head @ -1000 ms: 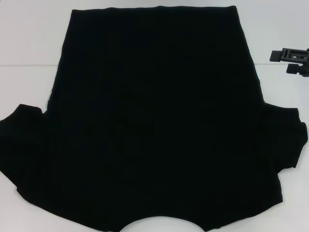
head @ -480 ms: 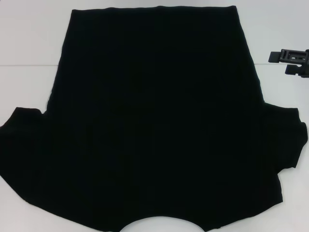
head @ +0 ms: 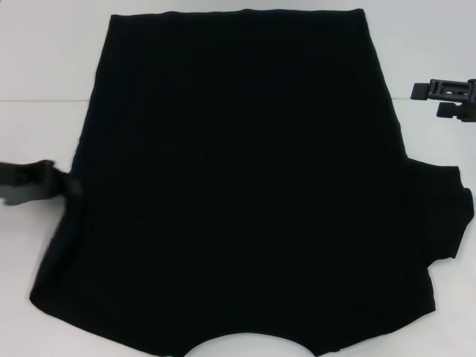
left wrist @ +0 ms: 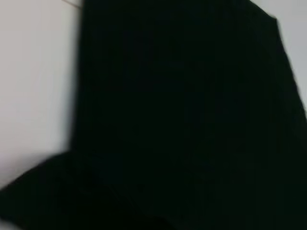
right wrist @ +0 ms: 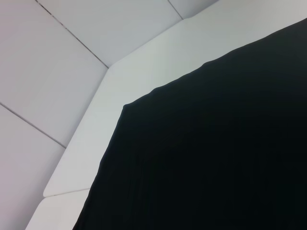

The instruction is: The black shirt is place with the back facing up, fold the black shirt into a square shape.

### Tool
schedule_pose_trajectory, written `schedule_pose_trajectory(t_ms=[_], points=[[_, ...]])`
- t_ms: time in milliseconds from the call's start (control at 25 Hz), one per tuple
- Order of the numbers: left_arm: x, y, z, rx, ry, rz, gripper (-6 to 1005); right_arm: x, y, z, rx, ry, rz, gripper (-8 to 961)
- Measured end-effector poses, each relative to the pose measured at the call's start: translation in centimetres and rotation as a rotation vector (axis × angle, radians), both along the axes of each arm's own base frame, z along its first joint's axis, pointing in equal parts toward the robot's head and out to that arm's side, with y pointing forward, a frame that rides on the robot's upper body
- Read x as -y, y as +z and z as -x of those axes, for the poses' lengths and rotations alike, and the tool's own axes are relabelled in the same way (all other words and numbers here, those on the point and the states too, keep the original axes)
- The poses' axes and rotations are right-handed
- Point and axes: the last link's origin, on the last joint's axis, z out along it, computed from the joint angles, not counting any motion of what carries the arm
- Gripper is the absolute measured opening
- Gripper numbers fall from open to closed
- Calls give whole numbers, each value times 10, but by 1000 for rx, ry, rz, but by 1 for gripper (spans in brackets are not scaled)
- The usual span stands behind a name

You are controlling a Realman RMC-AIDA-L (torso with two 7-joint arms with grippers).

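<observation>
While one black shirt (head: 245, 186) lies flat, two grippers flank it.

black shirt (head: 238, 178): soft matt cloth, plain, fine faint rib lines | counter (head: 44, 67): smooth white, low sheen, thin seam lines | right gripper (head: 445, 98): hard black, matt | left gripper (head: 33, 184): dark, hard-looking, blurred

One black shirt (head: 238, 186) lies spread on one white table (head: 44, 59), flanked by two grippers, left (head: 33, 182) and right (head: 446, 97).
</observation>
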Motion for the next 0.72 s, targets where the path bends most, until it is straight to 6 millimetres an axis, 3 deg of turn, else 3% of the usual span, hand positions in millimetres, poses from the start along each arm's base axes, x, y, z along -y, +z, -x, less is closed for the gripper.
schedule_pose_trajectory(t_ms=[160,280,360,480,520,720], points=[[-4,-25,-29,-35,-106,143,3,0,0,0,1,0,-1,897],[-1,-45,-38,-81,-142,245,13,-1,1,-1,4,-2,-5,896],[0,-48,-38,-87,-117,260,30,-1,2,-1,5,-3,-8,896],[-1,-37,-31,-79,-78,217,55,-1,2,-2,6,-5,-12,895],[2,-17,-20,-38,-37,126,63,-1,2,-1,5,-4,-9,894],[17,15,0,77,-63,-15,270,3,4,-5,1,-12,3,893]])
